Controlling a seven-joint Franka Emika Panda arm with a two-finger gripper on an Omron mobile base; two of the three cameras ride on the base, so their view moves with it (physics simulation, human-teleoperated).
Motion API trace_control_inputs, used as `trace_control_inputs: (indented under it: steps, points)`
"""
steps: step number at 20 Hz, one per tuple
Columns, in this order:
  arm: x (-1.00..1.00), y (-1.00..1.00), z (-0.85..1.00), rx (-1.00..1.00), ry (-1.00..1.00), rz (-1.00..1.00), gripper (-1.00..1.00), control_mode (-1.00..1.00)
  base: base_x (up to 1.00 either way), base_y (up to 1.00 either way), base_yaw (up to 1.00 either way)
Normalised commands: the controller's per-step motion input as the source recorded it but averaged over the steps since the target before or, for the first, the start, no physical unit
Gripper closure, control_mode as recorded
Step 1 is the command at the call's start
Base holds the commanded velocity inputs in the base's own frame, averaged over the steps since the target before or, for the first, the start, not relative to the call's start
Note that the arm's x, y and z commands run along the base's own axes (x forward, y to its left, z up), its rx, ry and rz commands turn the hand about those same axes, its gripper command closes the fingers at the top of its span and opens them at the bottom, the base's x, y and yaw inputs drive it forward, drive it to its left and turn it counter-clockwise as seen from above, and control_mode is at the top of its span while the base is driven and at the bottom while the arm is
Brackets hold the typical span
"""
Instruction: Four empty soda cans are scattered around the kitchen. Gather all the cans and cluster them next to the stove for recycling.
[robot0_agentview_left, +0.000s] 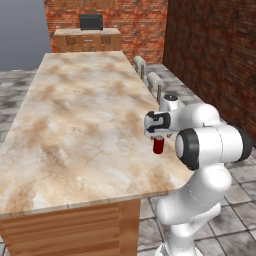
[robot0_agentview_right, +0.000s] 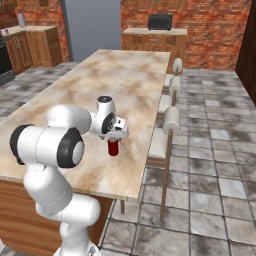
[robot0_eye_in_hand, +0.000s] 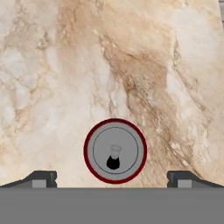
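Hovering: end effector hangs straight above a red soda can, pointing down at it.
Opening: jaws spread as wide as they go, one finger tip well off to each side of the can; nothing held, nothing touched.
Can, from the hand view: round silver top with a dark red rim, a small pull tab and a black drinking hole near the middle.
Can, from the side: short plain red cylinder standing upright on the table, close to the near end and toward the edge where the stools stand.
Can and end effector: the can sits just under the white hand, a small gap between them.
Table: long beige marbled top with brown veins, wooden sides below.
Left base view adds: a dark brick wall on the right and a wooden cabinet with a black box on it at the far end.
Right base view adds: a row of white stools along the table's edge, grey stone floor, and brown cabinets at far left.
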Motion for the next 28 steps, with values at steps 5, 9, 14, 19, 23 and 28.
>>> trace_control_inputs:
  steps: [5,9,14,19,23,28]
  points:
    - [0.02,0.0,-0.09,0.0,0.0,0.0,-1.0,-1.0,0.0,0.0,0.0]
    - [0.03,-0.04,-0.06,0.0,0.0,0.0,-1.0,-1.0,0.0,0.0,0.0]
    - [0.04,-0.05,-0.04,0.0,0.0,0.0,-1.0,-1.0,0.0,0.0,0.0]
    - [0.06,-0.01,-0.06,0.0,0.0,0.0,-1.0,-1.0,0.0,0.0,0.0]
    - [0.16,0.0,-0.08,0.0,0.0,0.0,-1.0,-1.0,0.0,0.0,0.0]
    - [0.15,0.0,-0.06,0.0,0.01,0.0,-1.0,-1.0,0.0,0.0,0.0]
